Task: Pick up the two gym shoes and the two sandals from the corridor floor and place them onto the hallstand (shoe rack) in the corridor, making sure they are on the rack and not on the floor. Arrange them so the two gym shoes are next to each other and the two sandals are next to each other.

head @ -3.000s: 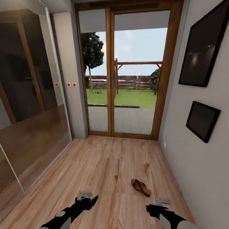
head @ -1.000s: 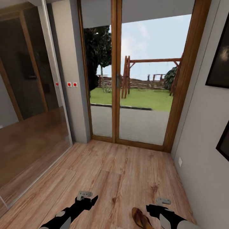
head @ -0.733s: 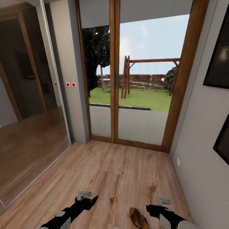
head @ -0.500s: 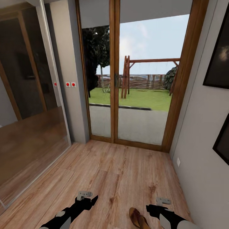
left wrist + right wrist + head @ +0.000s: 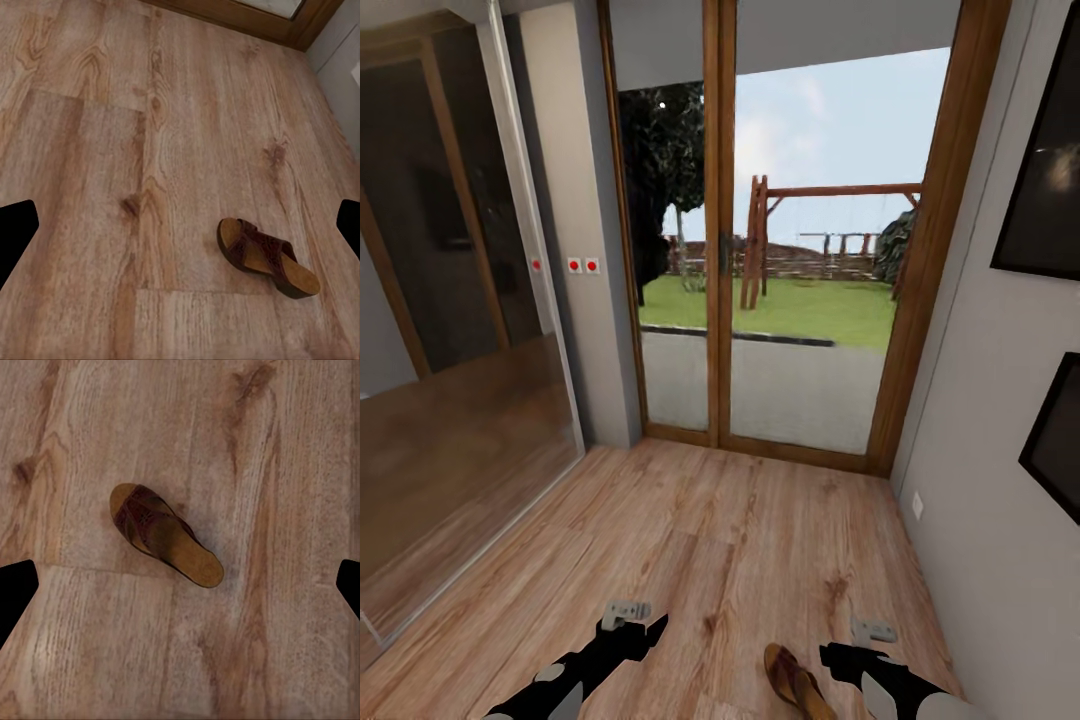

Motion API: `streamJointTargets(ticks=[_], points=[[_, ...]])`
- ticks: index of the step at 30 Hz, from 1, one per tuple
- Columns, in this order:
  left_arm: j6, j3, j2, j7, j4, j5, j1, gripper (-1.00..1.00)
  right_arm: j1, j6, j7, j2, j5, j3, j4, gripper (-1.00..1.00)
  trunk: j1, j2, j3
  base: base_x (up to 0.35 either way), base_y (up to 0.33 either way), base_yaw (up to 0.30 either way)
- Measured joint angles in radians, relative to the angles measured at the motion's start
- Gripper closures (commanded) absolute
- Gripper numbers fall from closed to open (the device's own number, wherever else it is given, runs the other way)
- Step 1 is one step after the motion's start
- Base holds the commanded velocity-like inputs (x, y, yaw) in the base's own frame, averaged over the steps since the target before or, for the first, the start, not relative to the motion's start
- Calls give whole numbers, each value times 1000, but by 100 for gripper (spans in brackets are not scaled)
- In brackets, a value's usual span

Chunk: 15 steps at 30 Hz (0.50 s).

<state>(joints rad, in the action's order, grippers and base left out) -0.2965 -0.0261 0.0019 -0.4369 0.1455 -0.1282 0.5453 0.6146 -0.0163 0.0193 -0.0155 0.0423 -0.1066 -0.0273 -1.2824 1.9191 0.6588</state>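
Corridor stock, listed from your left to your right.

- Tall mirrored sliding panel (image 5: 455,330) with a pale frame, at your 10 o'clock; it reflects the plank floor.
- Grey wall pier (image 5: 575,230) beside it, carrying small white plates with red dots (image 5: 582,265), at about 11 o'clock.
- Wood-framed glass double door (image 5: 800,250) at 12 o'clock; lawn, fence, dark tree and a wooden swing frame (image 5: 815,235) show through it.
- Light brown wood-grain plank floor (image 5: 700,540), running from the door sill to your base.
- Your left gripper (image 5: 638,622), black with a grey bracket, low at 7 o'clock. In the left wrist view its dark fingertips (image 5: 16,229) stand at opposite edges of the picture, spread wide, nothing between them.
- One dark reddish-brown leather strap sandal with a tan cork-like sole (image 5: 795,682), flat on the floor, sole down, at your 5 o'clock, between the two grippers and nearer the right one. See also the left wrist view (image 5: 266,256) and the right wrist view (image 5: 165,534).
- Your right gripper (image 5: 850,652), low at 5 o'clock, above and just beside the sandal, not touching it. Its fingertips (image 5: 16,592) are likewise spread wide and hold nothing.
- Two black-framed pictures (image 5: 1050,190) on the grey wall at 2 o'clock.
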Motion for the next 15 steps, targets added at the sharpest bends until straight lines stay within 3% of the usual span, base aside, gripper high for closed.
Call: streamJointTargets(ticks=[8,13,15], points=[[0,2,3,14,2,1,0,-100,0,1,7,2,-9,2,-6,-100,0,0,0,-8,-1,0],[0,3,4,99,7,2,0,-100,1,11,9,-1,-11,-1,-71,-100,0,0,0,0,0,0],[1,4,3,169,19,3,0,-100,2,23,9,-1,-11,-3,-167,-100,0,0,0,0,0,0]])
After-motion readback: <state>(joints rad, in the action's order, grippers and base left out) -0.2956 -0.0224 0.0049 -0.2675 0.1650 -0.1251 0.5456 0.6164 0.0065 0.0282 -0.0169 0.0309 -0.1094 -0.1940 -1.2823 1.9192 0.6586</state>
